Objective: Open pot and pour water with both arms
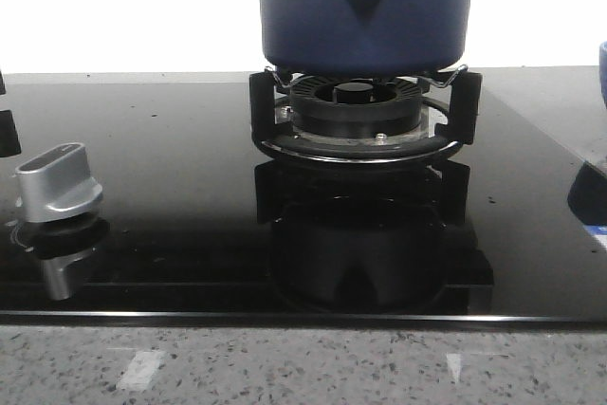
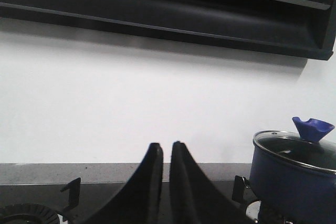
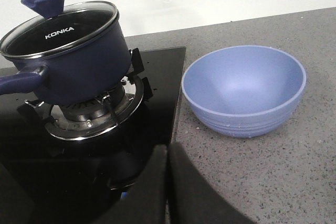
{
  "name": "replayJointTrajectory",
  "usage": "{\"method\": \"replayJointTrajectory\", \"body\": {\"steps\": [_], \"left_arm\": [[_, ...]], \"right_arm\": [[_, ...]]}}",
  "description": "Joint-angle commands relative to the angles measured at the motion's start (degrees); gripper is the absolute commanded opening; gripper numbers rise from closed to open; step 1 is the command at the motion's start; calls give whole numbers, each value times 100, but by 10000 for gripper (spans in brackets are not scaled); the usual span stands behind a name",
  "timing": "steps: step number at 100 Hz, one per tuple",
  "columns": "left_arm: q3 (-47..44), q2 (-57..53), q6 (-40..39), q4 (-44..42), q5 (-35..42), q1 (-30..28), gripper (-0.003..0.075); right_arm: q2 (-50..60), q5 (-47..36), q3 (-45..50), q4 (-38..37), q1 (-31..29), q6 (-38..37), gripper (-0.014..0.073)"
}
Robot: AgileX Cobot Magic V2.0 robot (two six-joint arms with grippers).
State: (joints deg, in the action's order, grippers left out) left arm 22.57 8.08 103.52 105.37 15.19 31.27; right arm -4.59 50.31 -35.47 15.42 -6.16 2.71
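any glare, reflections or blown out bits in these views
Front view: the wall behind the pot is blown out white, and the glossy cooktop mirrors the burner. Left wrist view: bright flat wall, the left gripper near-silhouetted. Right wrist view: even light, a soft sheen inside the bowl.

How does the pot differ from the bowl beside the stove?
The pot is dark navy; the bowl is pale blue. The pot is covered by a glass lid, while the bowl is open and empty. The pot sits on the burner, the bowl on the counter. Both are round.
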Motion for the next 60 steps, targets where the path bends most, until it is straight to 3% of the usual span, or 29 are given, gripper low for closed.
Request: {"method": "replayJointTrajectory", "body": {"steps": [1,60], "left_arm": [[137,120,-28,170,-152,25,-20],[-23,120,-28,10,-94,25,-20]], "right_arm": [[-88,-399,-123,67,14,53,-67],[-88,-399,-123,67,14,53,-67]]}}
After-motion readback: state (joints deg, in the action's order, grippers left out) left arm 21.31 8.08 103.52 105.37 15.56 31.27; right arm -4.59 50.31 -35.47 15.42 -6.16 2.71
